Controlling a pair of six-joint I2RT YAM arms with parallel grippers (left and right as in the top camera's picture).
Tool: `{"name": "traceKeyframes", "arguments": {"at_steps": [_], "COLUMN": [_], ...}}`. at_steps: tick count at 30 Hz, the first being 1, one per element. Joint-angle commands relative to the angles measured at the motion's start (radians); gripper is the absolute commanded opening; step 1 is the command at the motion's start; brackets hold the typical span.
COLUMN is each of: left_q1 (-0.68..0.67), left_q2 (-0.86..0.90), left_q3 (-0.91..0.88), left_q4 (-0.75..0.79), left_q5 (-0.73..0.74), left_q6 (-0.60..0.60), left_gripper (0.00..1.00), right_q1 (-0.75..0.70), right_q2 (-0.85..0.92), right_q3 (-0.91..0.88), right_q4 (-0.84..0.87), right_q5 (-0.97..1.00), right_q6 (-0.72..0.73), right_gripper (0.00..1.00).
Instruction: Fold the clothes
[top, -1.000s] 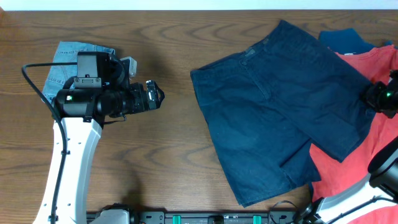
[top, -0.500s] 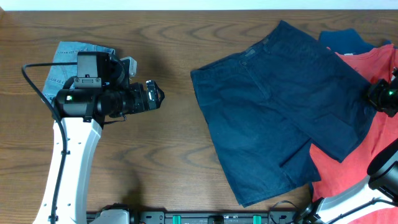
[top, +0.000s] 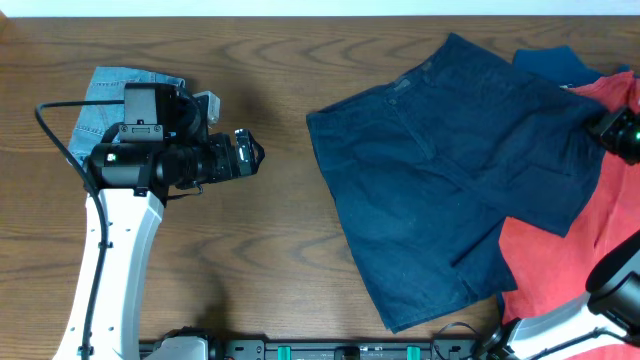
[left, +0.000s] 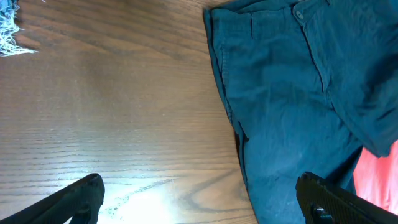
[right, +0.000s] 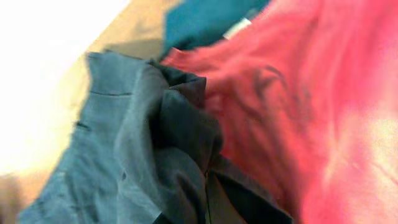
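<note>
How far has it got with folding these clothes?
Early, it seems. Done, perhaps: the denim shorts lie compact at the far left, half hidden by the left arm. In hand: the navy shorts lie spread open, unfolded, one leg bunched at the right gripper; its grip is shut. The left gripper hangs open over the table. Left: those shorts, the coral-red garment and the blue one.

The left arm (top: 110, 250) is white and comes up from the near side. It bends over so the black left gripper (top: 245, 155) points mostly down, tilted to the right, with its two fingers (left: 81, 196) spread wide apart. The right arm (top: 610, 290) comes up at the far right, and the dark right gripper (top: 622, 132) is half out of sight, but its jaws are shut.
</note>
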Motion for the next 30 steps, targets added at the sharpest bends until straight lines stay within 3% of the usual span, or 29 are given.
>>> {"name": "traceKeyframes", "arguments": {"at_steps": [1,7,17,18,19,20,21,23,25,30], "left_q1": [-0.003,-0.003,-0.003,-0.003,-0.003,-0.003,-0.003,-0.003,-0.003,-0.003], "left_q2": [0.004,0.004,0.004,0.004,0.004,0.004,0.004,0.004,0.004,0.004], "left_q3": [0.014,0.014,0.014,0.014,0.014,0.014,0.014,0.014,0.014,0.014], "left_q4": [0.0,0.0,0.0,0.0,0.0,0.0,0.0,0.0,0.0,0.0], "left_q5": [0.018,0.018,0.017,0.017,0.017,0.017,0.017,0.017,0.018,0.018], "left_q6": [0.017,0.017,0.018,0.018,0.018,0.018,0.018,0.018,0.018,0.018], "left_gripper": [0.99,0.99,0.99,0.99,0.99,0.99,0.99,0.99,0.99,0.99], "right_q1": [0.005,-0.09,-0.479,-0.507,-0.529,-0.544,-0.552,-0.555,-0.537,-0.457], "right_q2": [-0.034,-0.121,-0.213,-0.213,-0.211,-0.208,-0.205,-0.2,-0.201,-0.203], "right_q3": [0.003,0.064,0.314,0.314,0.313,0.313,0.313,0.313,0.314,0.314], "right_q4": [0.007,0.007,-0.135,-0.137,-0.145,-0.156,-0.167,-0.183,-0.186,-0.2], "right_q5": [-0.029,0.002,0.191,0.191,0.192,0.192,0.191,0.179,0.148,0.001], "right_q6": [0.032,0.084,0.195,0.228,0.249,0.251,0.252,0.262,0.263,0.237], "right_gripper": [0.01,0.01,0.02,0.15,0.43,0.61,0.7,0.79,0.82,0.79]}}
